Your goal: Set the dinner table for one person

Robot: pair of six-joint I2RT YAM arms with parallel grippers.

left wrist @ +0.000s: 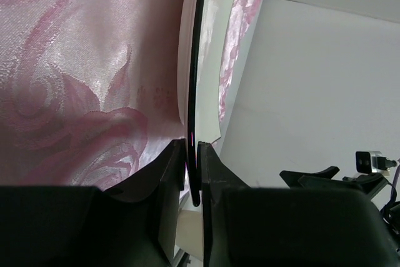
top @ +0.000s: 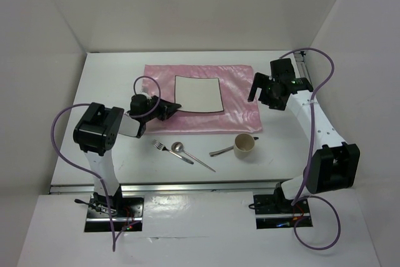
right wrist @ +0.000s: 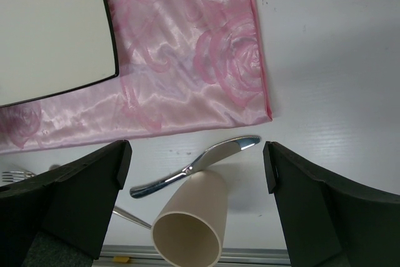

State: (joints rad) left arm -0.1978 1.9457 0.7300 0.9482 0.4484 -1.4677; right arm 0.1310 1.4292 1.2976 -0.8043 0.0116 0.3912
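The left arm (top: 99,130) reaches forward and inward with its elbow bent and wrist rolled sideways. The left gripper (left wrist: 194,176) has its jaws pinched narrowly on the plate's (left wrist: 193,79) edge. The right arm (top: 315,126) stretches farther out. The right gripper (right wrist: 197,154) points down, jaws spread wide.
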